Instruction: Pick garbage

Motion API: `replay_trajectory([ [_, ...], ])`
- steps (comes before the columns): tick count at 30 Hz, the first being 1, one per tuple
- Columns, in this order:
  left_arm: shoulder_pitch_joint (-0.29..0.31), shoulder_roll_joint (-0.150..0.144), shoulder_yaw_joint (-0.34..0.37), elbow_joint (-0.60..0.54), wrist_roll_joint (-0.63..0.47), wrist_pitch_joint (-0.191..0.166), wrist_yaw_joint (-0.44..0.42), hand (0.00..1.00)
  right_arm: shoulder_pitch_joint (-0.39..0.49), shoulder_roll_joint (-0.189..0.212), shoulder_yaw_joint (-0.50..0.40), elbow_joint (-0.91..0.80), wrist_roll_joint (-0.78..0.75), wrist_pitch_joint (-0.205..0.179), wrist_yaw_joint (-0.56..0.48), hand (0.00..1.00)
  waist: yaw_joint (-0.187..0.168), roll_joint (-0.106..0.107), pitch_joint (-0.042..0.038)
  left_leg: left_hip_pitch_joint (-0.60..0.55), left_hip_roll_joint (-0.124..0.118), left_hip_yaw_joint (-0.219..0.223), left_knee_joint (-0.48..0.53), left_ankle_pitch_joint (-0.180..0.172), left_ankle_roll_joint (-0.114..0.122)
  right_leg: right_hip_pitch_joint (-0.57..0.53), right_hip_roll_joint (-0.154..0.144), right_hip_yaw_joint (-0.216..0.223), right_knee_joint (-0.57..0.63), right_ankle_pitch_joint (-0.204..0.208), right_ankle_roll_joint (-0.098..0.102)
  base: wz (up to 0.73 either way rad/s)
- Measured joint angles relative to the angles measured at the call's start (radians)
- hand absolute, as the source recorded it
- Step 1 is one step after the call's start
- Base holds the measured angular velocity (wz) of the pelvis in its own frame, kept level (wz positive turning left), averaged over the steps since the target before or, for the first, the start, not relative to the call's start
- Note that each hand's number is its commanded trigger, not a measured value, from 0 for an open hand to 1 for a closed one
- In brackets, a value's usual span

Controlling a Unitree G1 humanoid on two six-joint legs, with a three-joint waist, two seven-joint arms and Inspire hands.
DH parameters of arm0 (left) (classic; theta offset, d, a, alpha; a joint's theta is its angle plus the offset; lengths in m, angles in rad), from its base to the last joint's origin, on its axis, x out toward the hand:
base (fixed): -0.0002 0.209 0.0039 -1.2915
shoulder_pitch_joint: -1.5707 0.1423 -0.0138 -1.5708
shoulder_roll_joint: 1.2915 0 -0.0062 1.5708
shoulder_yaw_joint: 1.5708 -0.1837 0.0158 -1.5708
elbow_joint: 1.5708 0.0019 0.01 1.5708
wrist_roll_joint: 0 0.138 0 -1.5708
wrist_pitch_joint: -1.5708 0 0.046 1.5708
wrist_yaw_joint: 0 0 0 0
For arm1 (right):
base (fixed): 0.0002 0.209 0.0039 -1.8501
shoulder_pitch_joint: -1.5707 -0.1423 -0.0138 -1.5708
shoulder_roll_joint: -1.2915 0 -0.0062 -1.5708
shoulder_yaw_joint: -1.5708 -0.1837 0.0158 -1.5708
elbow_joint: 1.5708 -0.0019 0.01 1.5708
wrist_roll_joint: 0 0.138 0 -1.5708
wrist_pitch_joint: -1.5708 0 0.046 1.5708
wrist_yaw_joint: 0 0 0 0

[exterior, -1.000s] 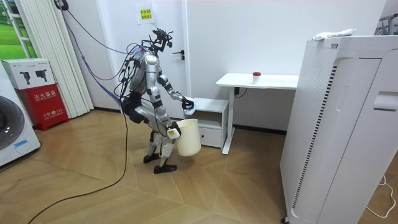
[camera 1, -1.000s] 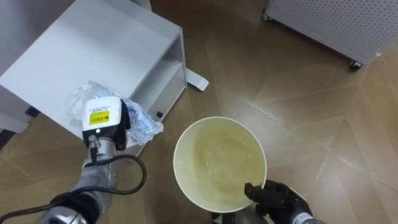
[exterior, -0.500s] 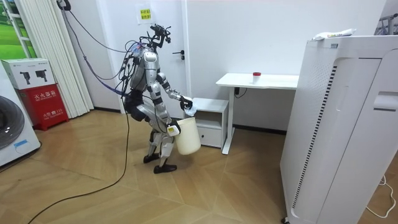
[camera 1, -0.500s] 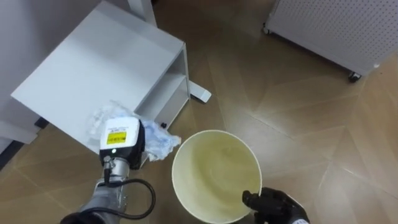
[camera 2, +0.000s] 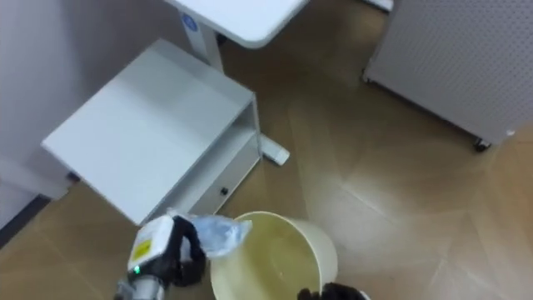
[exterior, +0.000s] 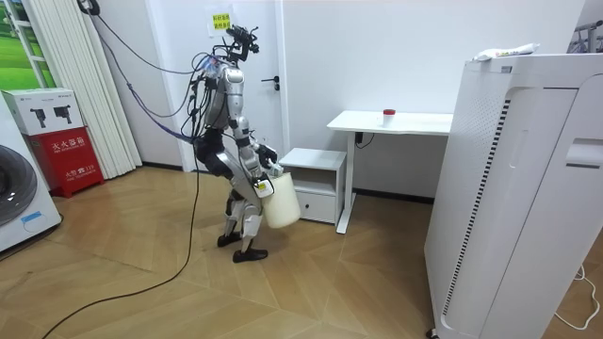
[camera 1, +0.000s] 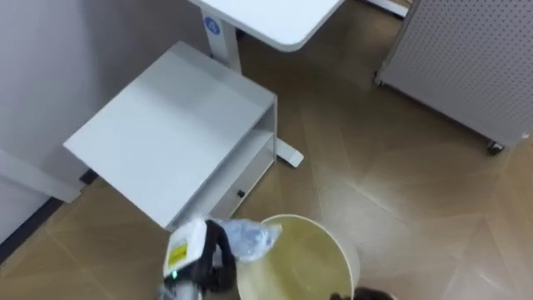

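A crumpled clear plastic wrapper [camera 1: 250, 237] hangs just over the far-left rim of the cream bucket [camera 1: 312, 254]. My left hand [camera 1: 200, 260] is shut on it, with the plastic sticking out to the right of the dark fingers; the same hand [camera 2: 166, 250] and wrapper [camera 2: 215, 233] appear in the right eye view. A dark sliver of my right hand [camera 2: 331, 292] grips the bucket's near rim at the bottom edge. In the room view I stand upright beside the low cabinet with the bucket [exterior: 281, 201] held in front of me.
A low white cabinet [camera 1: 179, 137] with an open shelf stands to my left. A white desk [camera 1: 266, 12] is behind it, and a white perforated unit on wheels [camera 1: 466, 58] to the right. Wood floor lies between them.
My left hand carried the wrapper off the cabinet top to the bucket's rim. I straightened up and the view lifted, so both hands now sit at the bottom edge.
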Motion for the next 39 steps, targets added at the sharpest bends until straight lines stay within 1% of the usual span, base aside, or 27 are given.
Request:
replay_trajectory([
  [1,0.010,-0.008,-0.002,-0.003,-0.016,-0.006,-0.019,1.00,0.000,0.001,0.000,0.005,0.000,-0.001,0.000,1.00,0.001,-0.002,-0.0013,0.005,-0.008,0.000,-0.013,0.007,0.003,0.003,-0.006,0.000,-0.007,0.003,0.004,0.12],
  [2,0.015,-0.020,-0.019,-0.003,-0.037,-0.006,-0.040,1.00,0.000,0.003,0.000,0.007,0.003,-0.001,0.001,1.00,0.003,-0.004,-0.0022,0.010,-0.012,0.000,-0.026,0.013,0.005,0.009,-0.007,0.000,-0.019,0.009,0.008,0.08],
  [5,0.027,-0.024,-0.058,-0.001,-0.106,-0.008,-0.091,1.00,0.005,0.017,0.003,0.011,0.030,0.000,0.001,1.00,0.006,-0.017,-0.0099,0.025,-0.014,0.012,-0.053,0.022,0.010,0.021,-0.008,0.003,-0.044,0.022,0.011,-0.04],
  [8,0.049,-0.035,-0.068,0.001,-0.144,-0.013,-0.147,1.00,0.009,0.022,0.003,0.011,0.038,0.001,0.001,1.00,0.009,-0.019,-0.0111,0.049,-0.016,0.014,-0.076,0.029,0.015,0.047,-0.006,0.003,-0.071,0.033,0.017,-0.01],
  [13,0.071,-0.037,-0.086,0.007,-0.152,-0.013,-0.223,1.00,0.021,0.027,0.006,0.015,0.041,0.000,0.001,1.00,0.013,-0.020,-0.0111,0.069,-0.018,0.015,-0.090,0.033,0.019,0.072,-0.006,0.001,-0.090,0.039,0.024,0.01],
  [14,0.073,-0.035,-0.095,0.008,-0.152,-0.013,-0.236,0.94,0.022,0.027,0.011,0.015,0.042,0.000,0.001,1.00,0.015,-0.020,-0.0111,0.072,-0.019,0.015,-0.095,0.034,0.020,0.074,-0.006,0.001,-0.096,0.042,0.025,0.00],
  [15,0.073,-0.034,-0.098,0.008,-0.152,-0.013,-0.242,0.59,0.022,0.027,0.011,0.015,0.041,0.000,0.001,1.00,0.017,-0.020,-0.0111,0.072,-0.019,0.015,-0.100,0.036,0.021,0.074,-0.005,0.000,-0.101,0.045,0.026,0.00],
  [16,0.076,-0.033,-0.103,0.007,-0.151,-0.013,-0.256,0.00,0.023,0.026,0.011,0.015,0.040,0.000,0.001,1.00,0.022,-0.020,-0.0110,0.072,-0.019,0.017,-0.106,0.039,0.022,0.075,-0.005,0.000,-0.107,0.049,0.026,0.00],
  [20,0.095,-0.032,-0.116,0.003,-0.150,-0.013,-0.293,0.00,0.025,0.025,0.011,0.015,0.035,0.001,0.001,1.00,0.029,-0.020,-0.0112,0.072,-0.019,0.019,-0.111,0.039,0.022,0.075,-0.004,0.000,-0.110,0.050,0.026,0.00],
  [26,0.097,-0.034,-0.116,-0.002,-0.149,-0.013,-0.311,0.00,0.026,0.025,0.011,0.015,0.035,-0.001,0.002,1.00,0.029,-0.020,-0.0112,0.073,-0.018,0.021,-0.119,0.039,0.021,0.074,-0.001,-0.001,-0.121,0.050,0.026,0.00],
  [34,0.093,-0.035,-0.117,-0.003,-0.150,-0.013,-0.315,0.00,0.026,0.025,0.011,0.014,0.045,0.000,0.002,1.00,0.030,-0.021,-0.0118,0.072,-0.018,0.023,-0.120,0.039,0.021,0.074,-0.001,0.000,-0.125,0.052,0.028,0.00],
  [39,0.092,-0.035,-0.117,-0.001,-0.150,-0.013,-0.313,0.00,0.028,0.025,0.015,0.014,0.058,0.001,0.002,1.00,0.030,-0.023,-0.0149,0.078,-0.018,0.024,-0.120,0.040,0.021,0.077,-0.001,0.000,-0.123,0.052,0.028,0.00],
])
